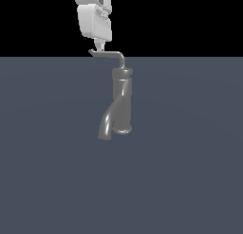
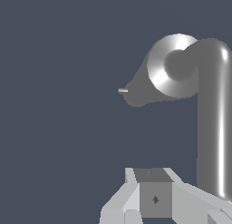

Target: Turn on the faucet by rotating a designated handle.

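Both jaws together, tips touching handle [image 1: 108, 53] end.

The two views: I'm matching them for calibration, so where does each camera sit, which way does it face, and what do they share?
Exterior view: off the arm, level and side-on to the upright faucet, with the gripper above the handle tip.
Wrist view: on the wrist, looking down over the faucet's top; the gripper shows at the picture's edge beside the handle.
Shared: faucet, handle, gripper.
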